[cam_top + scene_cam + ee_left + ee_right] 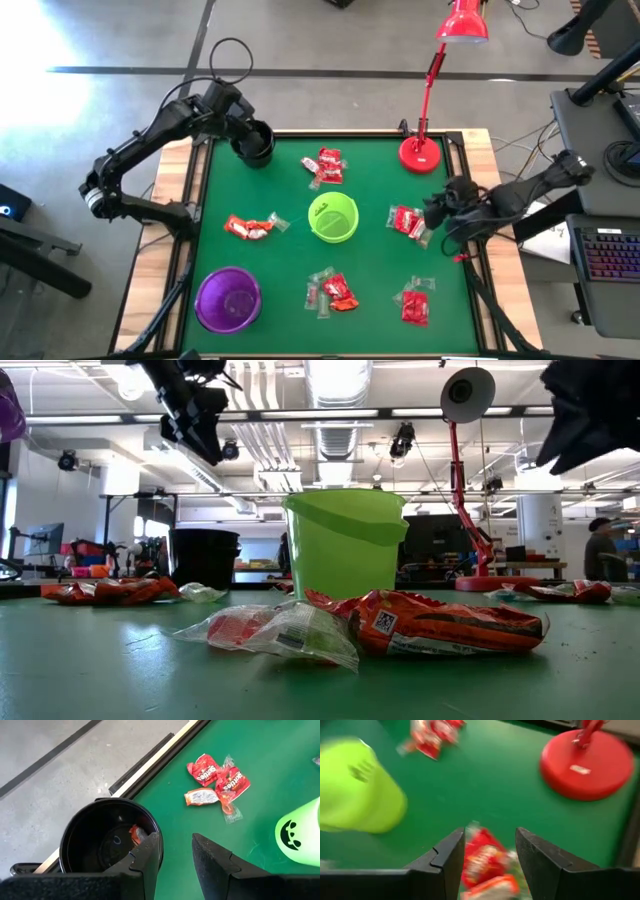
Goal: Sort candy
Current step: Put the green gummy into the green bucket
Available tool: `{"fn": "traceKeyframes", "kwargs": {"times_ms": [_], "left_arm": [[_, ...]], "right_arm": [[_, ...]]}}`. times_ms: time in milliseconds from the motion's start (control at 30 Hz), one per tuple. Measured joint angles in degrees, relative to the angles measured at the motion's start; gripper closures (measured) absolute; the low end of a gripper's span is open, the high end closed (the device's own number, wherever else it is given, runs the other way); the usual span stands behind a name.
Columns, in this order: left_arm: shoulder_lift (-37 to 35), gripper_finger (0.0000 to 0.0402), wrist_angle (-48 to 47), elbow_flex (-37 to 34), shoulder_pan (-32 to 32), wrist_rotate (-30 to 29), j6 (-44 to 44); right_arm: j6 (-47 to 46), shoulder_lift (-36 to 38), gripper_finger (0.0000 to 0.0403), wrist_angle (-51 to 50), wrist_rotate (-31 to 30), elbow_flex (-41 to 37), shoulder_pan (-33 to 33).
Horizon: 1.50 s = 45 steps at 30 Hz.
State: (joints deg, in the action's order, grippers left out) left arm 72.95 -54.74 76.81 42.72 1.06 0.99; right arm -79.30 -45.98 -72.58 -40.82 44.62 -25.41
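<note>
I am the robot; both my grippers are empty, fingers parted. My left gripper [172, 857] hangs over the black cup [255, 143] at the far left corner of the green table [290, 260], one finger above its rim. My right gripper [487, 852] hovers well above a small candy pile [408, 222] on the right side, beside the green cup [333, 217].

The candy lies in five loose piles: one near the far edge [326, 166], one left of the green cup [250, 228], one near the front [330, 291], one at the front right [415, 302], and the one under my right gripper. A purple cup [229, 298] stands front left.

I judge the packets light, soft and crinkly, with slick wrappers that could slide or bunch. A pinch across the flat middle of one packet should hold best; the twisted clear ends look flimsy.

Packets overlap, so I cannot count them. One red piece [136, 833] shows inside the black cup; only a small part of its floor is hidden by my finger. The right wrist view is smeared. A red lamp [421, 152] stands at the far right.
</note>
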Motion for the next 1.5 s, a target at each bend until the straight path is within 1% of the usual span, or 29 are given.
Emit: {"fn": "traceKeyframes", "kwargs": {"times_ms": [100, 200, 300, 500, 633, 800, 867, 967, 1033, 1133, 1200, 1400, 1500], "left_arm": [[0.0, 0.0301, -0.3, -0.2, 0.0, 0.0, 0.0], [0.0, 0.0301, -0.3, -0.7, 0.0, 0.0, 0.0], [0.0, 0.0301, -0.3, -1.3, 0.0, 0.0, 0.0], [0.0, 0.0301, -0.3, -2.8, 0.0, 0.0, 0.4], [0.0, 0.0301, -0.3, -2.9, 0.0, 0.0, 1.4], [0.0, 0.0301, -0.3, -2.9, 0.0, 0.0, 1.6], [0.0, 0.0301, -0.3, -2.9, 0.0, 0.0, 2.0], [0.0, 0.0301, -0.5, -2.9, 0.0, 0.0, 2.7], [0.0, 0.0301, -0.8, -2.9, 0.0, 0.0, 3.0], [0.0, 0.0301, -0.8, -2.9, 0.0, 0.0, 3.0], [0.0, 0.0301, -1.0, -2.9, 0.0, 0.0, 3.0], [0.0, 0.0301, -2.1, -2.9, 0.0, 0.0, 3.0], [0.0, 0.0301, -2.6, -2.9, 0.0, 0.0, 3.0]], "right_arm": [[4.4, -1.1, 0.0236, -0.8, 1.0, 0.0, 0.8], [4.2, -1.0, 0.0236, -0.9, 2.3, -0.1, 2.6], [4.6, -0.8, 0.0236, -1.3, 6.9, -0.1, 5.1], [13.2, -0.7, 0.0236, -0.9, 10.5, -0.1, 11.1], [22.5, -0.7, 0.0236, -0.2, 12.0, -0.1, 15.5], [36.3, -0.7, 0.0236, 4.2, 13.5, -0.1, 21.4], [41.8, -0.8, 0.0236, 6.2, 15.6, -0.1, 23.9], [50.3, -1.4, 0.0236, 8.2, 20.3, -0.1, 27.3], [55.8, -2.1, 0.0236, 8.8, 23.4, -0.1, 29.2], [62.5, -3.8, 0.0236, 8.7, 26.3, -0.1, 31.5], [65.7, -5.2, 0.0236, 8.8, 27.9, -0.1, 32.9], [70.5, -10.7, 0.0236, 10.3, 36.4, -0.1, 36.1], [71.0, -13.8, 0.0236, 10.5, 36.5, -0.1, 36.2]]}}
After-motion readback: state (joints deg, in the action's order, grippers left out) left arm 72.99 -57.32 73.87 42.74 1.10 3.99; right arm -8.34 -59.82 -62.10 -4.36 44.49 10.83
